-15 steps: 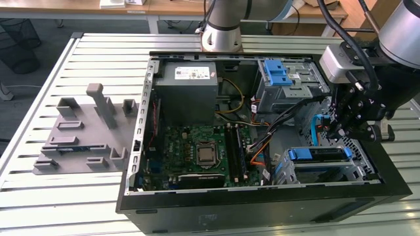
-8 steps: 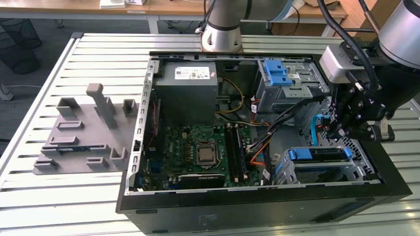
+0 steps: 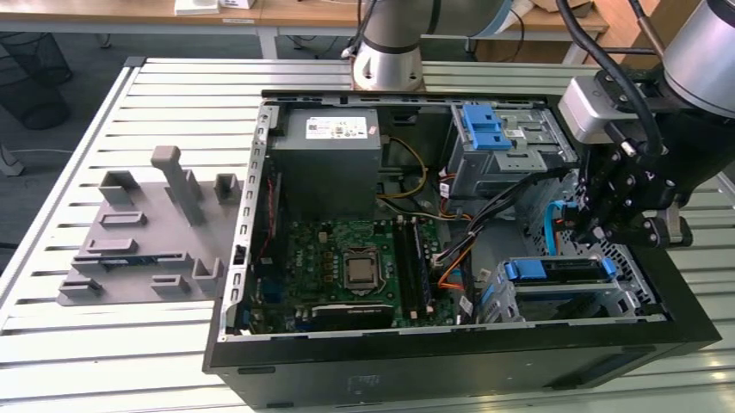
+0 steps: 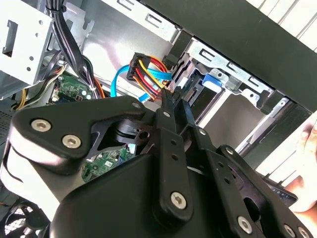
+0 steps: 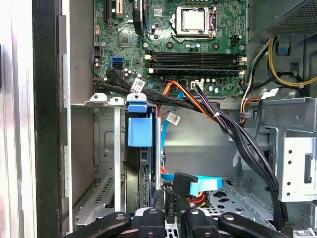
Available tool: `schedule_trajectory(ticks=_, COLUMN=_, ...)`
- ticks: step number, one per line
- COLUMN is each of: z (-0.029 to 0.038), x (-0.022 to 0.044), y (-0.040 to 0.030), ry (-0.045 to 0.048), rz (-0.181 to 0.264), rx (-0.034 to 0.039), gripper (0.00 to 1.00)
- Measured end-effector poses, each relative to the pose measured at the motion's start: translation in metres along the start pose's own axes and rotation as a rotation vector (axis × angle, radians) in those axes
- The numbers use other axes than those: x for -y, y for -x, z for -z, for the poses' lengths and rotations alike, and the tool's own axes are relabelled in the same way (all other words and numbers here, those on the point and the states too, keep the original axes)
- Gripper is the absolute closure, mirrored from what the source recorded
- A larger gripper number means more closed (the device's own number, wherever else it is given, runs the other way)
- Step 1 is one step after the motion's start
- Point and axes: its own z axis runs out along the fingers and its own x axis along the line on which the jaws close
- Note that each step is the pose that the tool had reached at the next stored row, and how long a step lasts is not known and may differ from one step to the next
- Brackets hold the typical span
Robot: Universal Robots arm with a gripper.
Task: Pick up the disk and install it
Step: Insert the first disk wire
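The disk (image 3: 559, 270) sits in the metal drive cage (image 3: 620, 301) at the front corner of the open computer case, on the exterior view's right. Its bright blue frame faces up. In the first wrist view the disk (image 5: 138, 124) stands edge-on in a cage slot, blue frame toward the motherboard. My gripper (image 3: 597, 234) hangs just above the case, a little behind the cage. It is beside the disk, not on it, close to a blue data cable (image 5: 198, 182) and a red-and-yellow wire bundle (image 4: 148, 67). The gripper (image 5: 171, 218) (image 4: 166, 96) is near the cable plugs.
The motherboard (image 3: 356, 267) covers part of the case floor, with the grey power supply box (image 3: 327, 151) behind it. An upper bay carries a blue latch piece (image 3: 494, 129). Black cable bundles (image 5: 247, 148) cross next to the cage. A grey fixture block (image 3: 150, 232) stands on the slatted table.
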Motion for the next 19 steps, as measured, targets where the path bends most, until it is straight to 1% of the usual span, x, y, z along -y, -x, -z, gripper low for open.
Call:
schedule_trajectory(ticks=7, z=-0.0001, x=-0.0003, y=0.0001, ry=-0.001, rz=0.0, rx=0.0, gripper=0.78)
schedule_trajectory(ticks=8, z=-0.0001, x=-0.0004, y=0.0, ry=-0.001, rz=0.0, rx=0.0, gripper=0.84)
schedule_trajectory(ticks=16, z=-0.0001, x=-0.0003, y=0.0, ry=-0.0012, rz=0.0, rx=0.0, gripper=0.84)
schedule_trajectory(ticks=19, z=-0.0001, x=-0.0003, y=-0.0018, ry=-0.0013, rz=0.0, rx=0.0, gripper=0.84)
